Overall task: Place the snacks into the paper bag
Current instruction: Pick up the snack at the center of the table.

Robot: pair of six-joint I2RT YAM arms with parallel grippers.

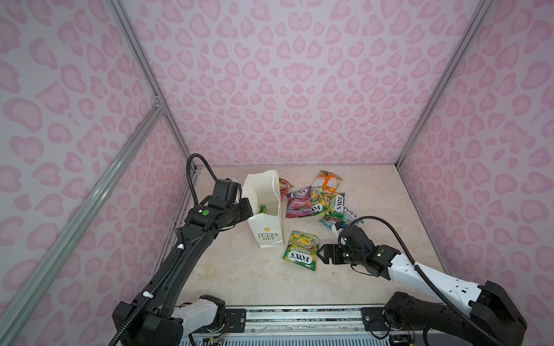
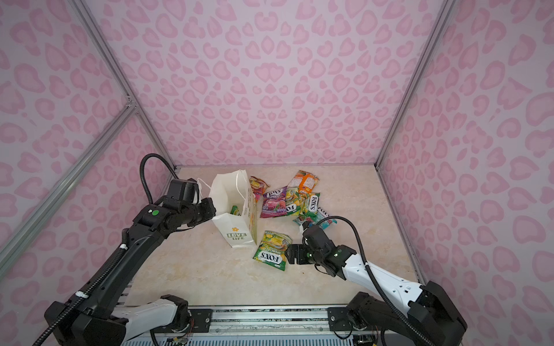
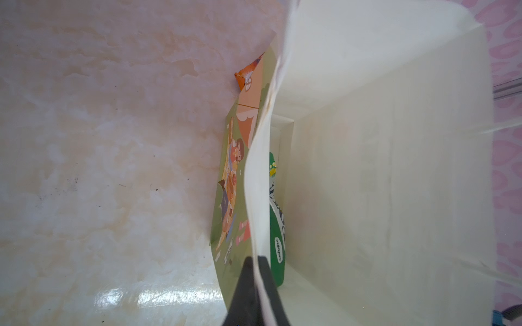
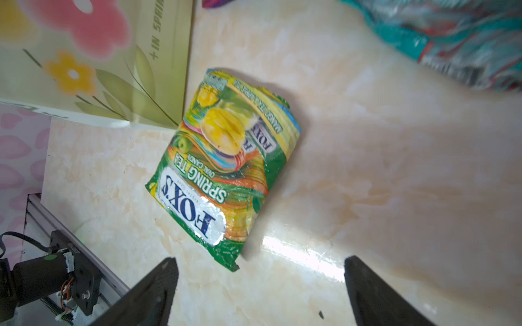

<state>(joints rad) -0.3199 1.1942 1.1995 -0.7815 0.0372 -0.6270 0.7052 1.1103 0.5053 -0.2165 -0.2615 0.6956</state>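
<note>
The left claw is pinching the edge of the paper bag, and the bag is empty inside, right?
Not empty. The left gripper does pinch the edge of the paper bag, but the left wrist view shows a green packet already inside the bag.

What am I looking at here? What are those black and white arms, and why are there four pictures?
These are a robot's left arm and right arm at a table, each ending in a two-fingered gripper. Two pictures look down on the whole scene; the other two come from cameras on the wrists. The left gripper is shut on the rim of the upright bag, with one snack already inside. The right gripper is open and empty, close to a green packet lying alone beside the bag. More packets lie in a heap farther back.
</note>
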